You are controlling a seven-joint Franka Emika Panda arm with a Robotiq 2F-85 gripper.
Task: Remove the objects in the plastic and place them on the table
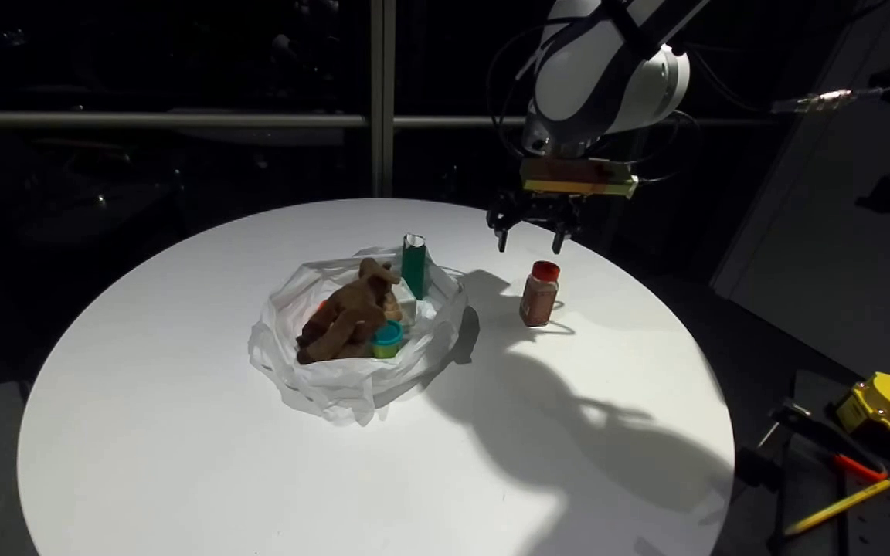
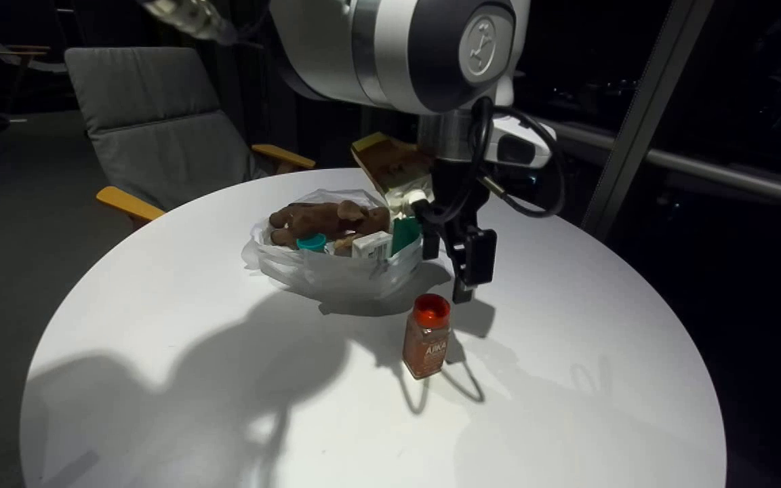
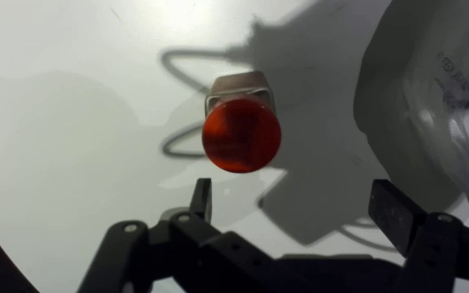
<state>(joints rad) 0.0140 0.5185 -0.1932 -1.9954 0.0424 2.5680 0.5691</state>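
Jar (image 1: 539, 297) upright on table (image 1: 205, 463); gripper (image 1: 530, 244) spread wide, holding nothing.
Risk: too low a swing toward the bag (image 1: 383, 378) may clip and topple jar.

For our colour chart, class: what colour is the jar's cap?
The cap is red; it shows best in the wrist view.

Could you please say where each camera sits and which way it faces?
An exterior view: higher than the table, facing down across it towards a window frame; arm and open gripper show.
An exterior view: higher than the table, facing across it, a grey chair beyond; arm and gripper show.
Wrist view: on the arm, facing down at the jar; gripper fingers show.
Both exterior views share the jar, plastic and plush toy.
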